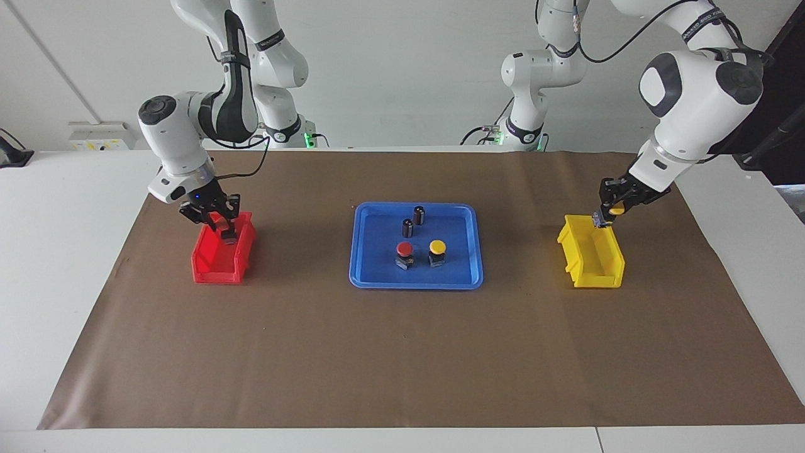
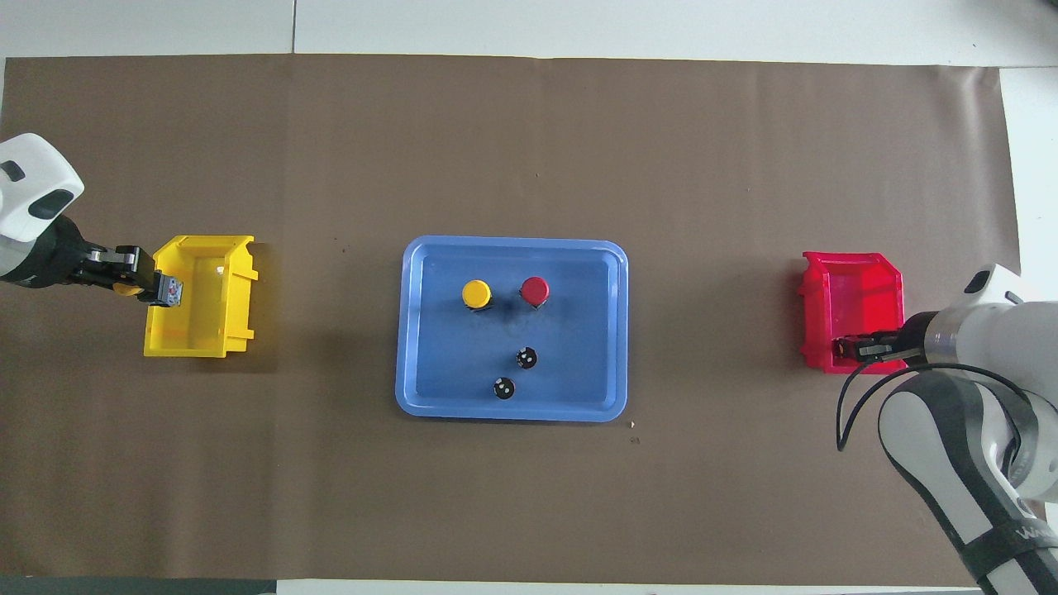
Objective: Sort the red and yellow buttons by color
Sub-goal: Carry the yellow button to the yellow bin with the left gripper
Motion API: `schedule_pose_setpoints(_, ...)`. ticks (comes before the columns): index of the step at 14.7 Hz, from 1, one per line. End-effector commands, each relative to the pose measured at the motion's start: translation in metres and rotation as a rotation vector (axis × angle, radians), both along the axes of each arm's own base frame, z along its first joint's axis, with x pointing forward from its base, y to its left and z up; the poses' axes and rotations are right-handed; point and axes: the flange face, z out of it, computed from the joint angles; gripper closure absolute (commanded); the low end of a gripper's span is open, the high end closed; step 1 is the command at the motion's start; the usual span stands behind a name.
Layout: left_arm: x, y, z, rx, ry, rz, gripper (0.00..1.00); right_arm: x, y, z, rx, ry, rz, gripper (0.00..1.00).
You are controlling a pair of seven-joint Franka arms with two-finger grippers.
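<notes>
On the blue tray one red button and one yellow button wait beside two dark cylinders, so half the sorting is left. Over the yellow bin the left gripper grips a yellow-capped button. Over the red bin, the right gripper angles down around a red-capped button; whether it is letting go I cannot tell.

Both arms: glossy white shells w/ dark grey-black joint sections, round dark end caps at elbows/wrists. Thin black cables loop along forearms, strapped by black bands w/ small white lettering. Pincers black, compact. Green light glows at both bases.
</notes>
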Motion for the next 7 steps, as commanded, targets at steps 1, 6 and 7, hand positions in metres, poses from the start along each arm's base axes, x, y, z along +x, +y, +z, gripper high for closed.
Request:
schedule_pose_setpoints(1,-0.013,0.007,-0.015,-0.01,-0.034,0.031,0.99,0.003,0.002,0.006,0.012,-0.013,0.013,0.36)
schedule_pose_setpoints(6,-0.026,0.016,-0.082,-0.006,-0.07,0.071,0.99,0.053,0.019,0.097,0.043,0.077,0.04,0.31)
schedule_pose_setpoints(7,-0.027,0.016,-0.089,-0.005,-0.067,0.072,0.99,0.061,0.033,0.117,0.044,0.088,0.032,0.29)
